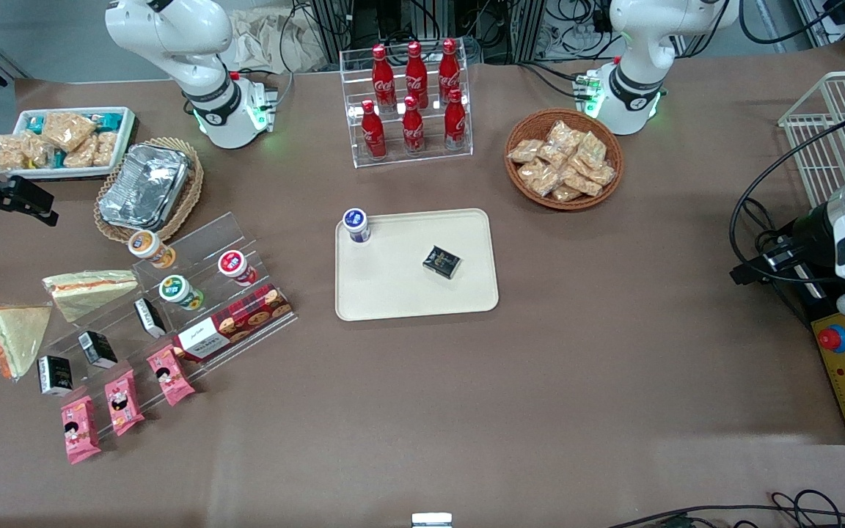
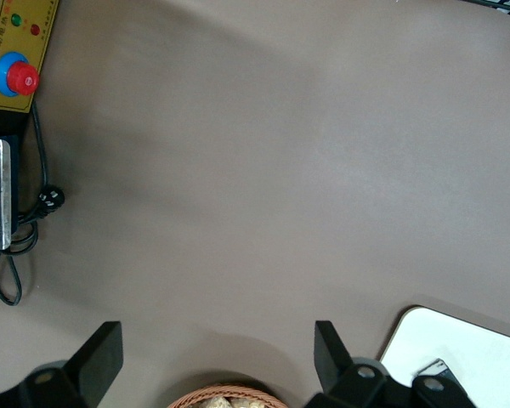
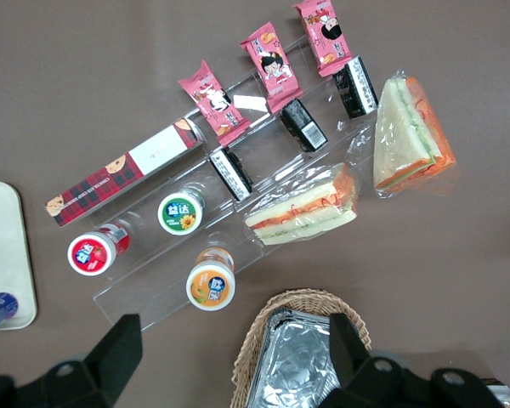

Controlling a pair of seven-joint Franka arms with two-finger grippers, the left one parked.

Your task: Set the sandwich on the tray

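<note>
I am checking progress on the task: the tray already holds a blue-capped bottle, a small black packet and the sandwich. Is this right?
Not quite. The tray holds the blue-capped bottle and the black packet, but the sandwich lies on the table toward the working arm's end, as the front view shows. The open gripper hangs above the foil tray, holding nothing.

Right arm raised — gripper (image 3: pixel 229 348) spread wide, holding nothing.

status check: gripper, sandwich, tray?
Gripper open, empty, above foil tray. Sandwich untouched on table, working arm's end. Tray holds small bottle and dark packet, with bare space left.
</note>
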